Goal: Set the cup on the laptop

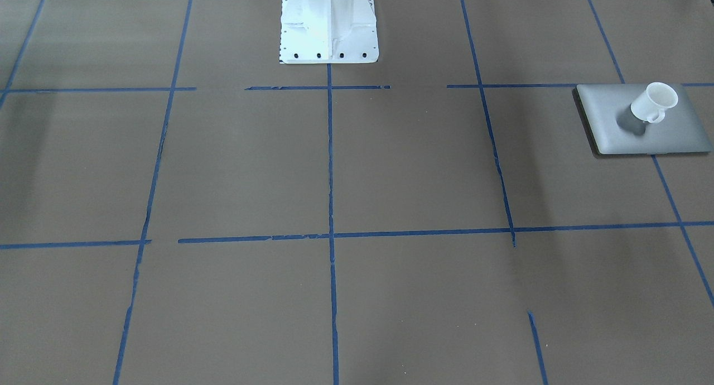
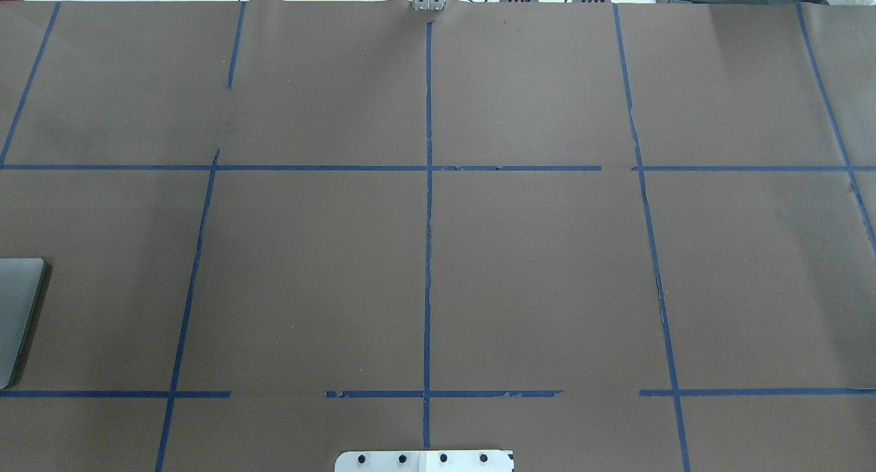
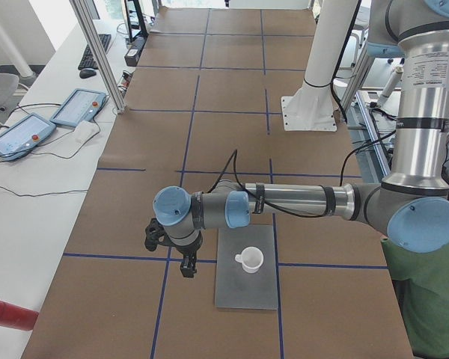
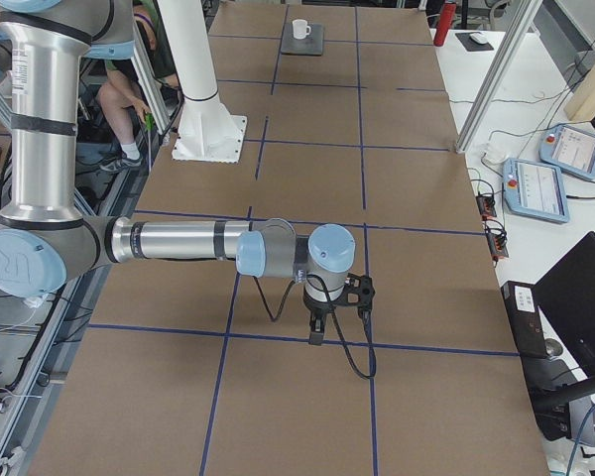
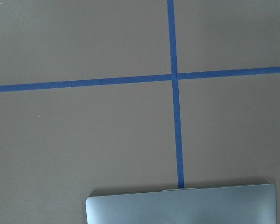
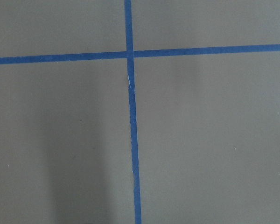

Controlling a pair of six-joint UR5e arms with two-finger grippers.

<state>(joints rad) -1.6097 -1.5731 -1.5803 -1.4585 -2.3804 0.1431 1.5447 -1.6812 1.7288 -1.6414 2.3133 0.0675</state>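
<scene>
Nearest, left gripper point(image 3: 185, 263), its opening impossible to tell, hangs just beside thin silver-grey laptop point(image 3: 247, 292) bearing upright small white handled cup point(image 3: 250, 259); best lift away, clear of it.

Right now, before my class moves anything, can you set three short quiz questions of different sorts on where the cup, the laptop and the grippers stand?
1. True or false: the cup stands upright on the closed lid of the laptop.
2. In the exterior left view, the left gripper is: A) clamped on the cup's handle; B) beside the laptop, off its lid; C) directly over the cup.
3. Fill in: the gripper nearer the laptop is the robot's ____ one.

Key: 1 true; 2 B; 3 left.
</scene>
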